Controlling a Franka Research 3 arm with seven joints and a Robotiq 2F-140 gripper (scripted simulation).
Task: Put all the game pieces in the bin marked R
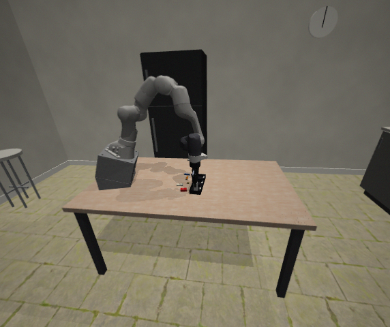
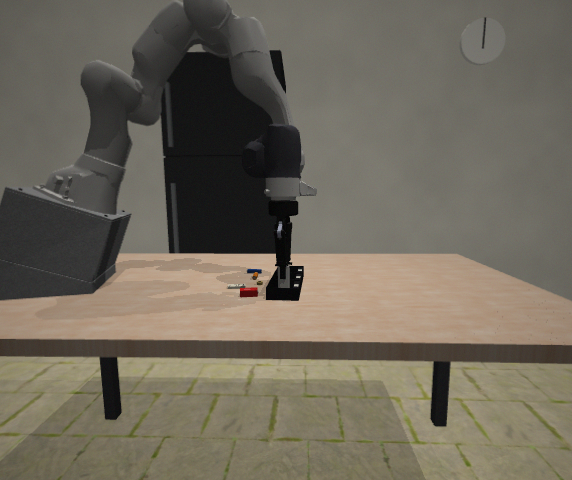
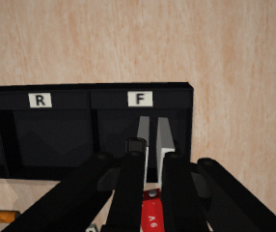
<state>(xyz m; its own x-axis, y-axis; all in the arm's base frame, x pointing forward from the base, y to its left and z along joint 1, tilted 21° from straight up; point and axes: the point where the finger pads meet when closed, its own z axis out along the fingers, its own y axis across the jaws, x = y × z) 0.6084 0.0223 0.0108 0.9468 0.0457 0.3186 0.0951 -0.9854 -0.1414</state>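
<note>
A black bin block [image 3: 90, 131] stands on the table, with compartments labelled R [image 3: 41, 100] and F [image 3: 140, 99]. It also shows in the top and exterior views [image 1: 198, 184] [image 2: 286, 284]. My gripper [image 3: 152, 131] [image 2: 282, 267] points straight down over the near edge of the F compartment, just above the bin. Its fingers are slightly open with a narrow gap between the pale pads, and I see nothing held there. A white dotted game piece [image 2: 235, 285] lies on the table beside the bin. A red block [image 3: 151, 219] [image 2: 248, 291] lies next to it.
A blue piece [image 2: 253, 270], an orange piece [image 2: 255, 276] and a small olive piece [image 2: 259, 282] lie left of the bin. The grey robot base [image 1: 116, 170] stands at the table's left end. The table's right half holds no objects.
</note>
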